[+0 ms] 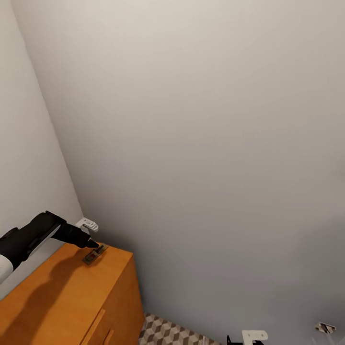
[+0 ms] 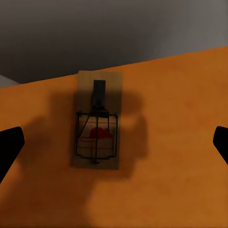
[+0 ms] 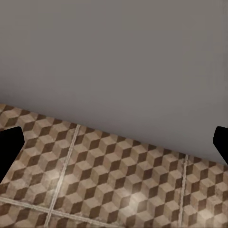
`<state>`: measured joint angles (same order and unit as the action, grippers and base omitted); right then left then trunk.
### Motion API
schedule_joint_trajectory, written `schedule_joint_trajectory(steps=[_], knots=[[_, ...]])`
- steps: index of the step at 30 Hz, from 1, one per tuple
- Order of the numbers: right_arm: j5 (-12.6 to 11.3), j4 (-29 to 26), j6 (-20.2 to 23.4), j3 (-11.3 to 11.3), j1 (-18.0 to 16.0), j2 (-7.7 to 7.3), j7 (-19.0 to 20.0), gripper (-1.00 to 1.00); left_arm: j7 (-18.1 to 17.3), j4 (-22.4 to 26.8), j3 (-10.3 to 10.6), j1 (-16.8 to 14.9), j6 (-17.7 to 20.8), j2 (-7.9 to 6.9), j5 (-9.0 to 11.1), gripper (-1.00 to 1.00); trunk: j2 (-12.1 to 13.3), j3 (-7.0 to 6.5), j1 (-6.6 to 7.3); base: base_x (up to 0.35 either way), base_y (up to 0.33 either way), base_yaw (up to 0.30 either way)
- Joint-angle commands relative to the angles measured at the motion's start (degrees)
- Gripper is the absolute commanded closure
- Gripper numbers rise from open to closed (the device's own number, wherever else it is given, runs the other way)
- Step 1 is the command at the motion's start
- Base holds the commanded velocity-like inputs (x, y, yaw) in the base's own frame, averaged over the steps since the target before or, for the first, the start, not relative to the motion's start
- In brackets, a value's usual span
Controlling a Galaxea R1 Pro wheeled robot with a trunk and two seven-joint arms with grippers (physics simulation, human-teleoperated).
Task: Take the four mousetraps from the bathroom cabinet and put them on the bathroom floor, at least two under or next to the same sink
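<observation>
I see 1 mousetrap (image 2: 97,121) — tan board, dark wire bail, red mark — flat on the cabinet (image 1: 57,297) top near its back corner. My left gripper (image 2: 114,142) hangs over it, jaws apart. Right gripper (image 3: 114,142) — jaws apart too — over cube-patterned bathroom floor (image 3: 109,180) by the wall (image 3: 114,57).

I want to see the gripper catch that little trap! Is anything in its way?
Nothing visible is. The mousetrap lies flat on the cabinet top near the wall. The left gripper hangs open right over it, one finger on each side, with bare wood between.
</observation>
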<state>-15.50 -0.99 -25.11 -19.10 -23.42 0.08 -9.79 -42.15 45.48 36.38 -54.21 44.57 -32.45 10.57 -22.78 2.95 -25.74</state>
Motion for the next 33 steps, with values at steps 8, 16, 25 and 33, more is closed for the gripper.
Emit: schedule_joint_trajectory(steps=[8, 16, 25, 33], knots=[[-0.4, 0.0, -0.2, -0.5, 0.0, 0.01, -0.2, -1.0, 0.2, 0.0, 0.3, -0.1, 0.4, -0.07, 0.6, -1.0, -0.1, 0.49, -0.04, 0.0, 0.0, 0.0], [-0.5, 0.0, -0.2, -0.5, 0.0, 0.01, -0.2, -1.0, 0.2, 0.0, 0.3, -0.1, 0.4, -0.07, 0.6, -1.0, -0.1, 0.85, -0.04, 0.0, 0.0, 0.0], [-0.4, 0.0, -0.2, -0.5, 0.0, 0.01, -0.2, -1.0, 0.2, 0.0, 0.4, -0.1, 0.4, -0.07, 0.6, -1.0, -0.1, 1.26, -0.04, 0.0, 0.0, 0.0], [-0.4, 0.0, -0.2, -0.5, 0.0, 0.01, -0.2, -1.0, 0.2, 0.0, 0.4, -0.1, 0.4, -0.07, 0.6, -1.0, -0.1, 1.62, -0.04, 0.0, 0.0, 0.0]])
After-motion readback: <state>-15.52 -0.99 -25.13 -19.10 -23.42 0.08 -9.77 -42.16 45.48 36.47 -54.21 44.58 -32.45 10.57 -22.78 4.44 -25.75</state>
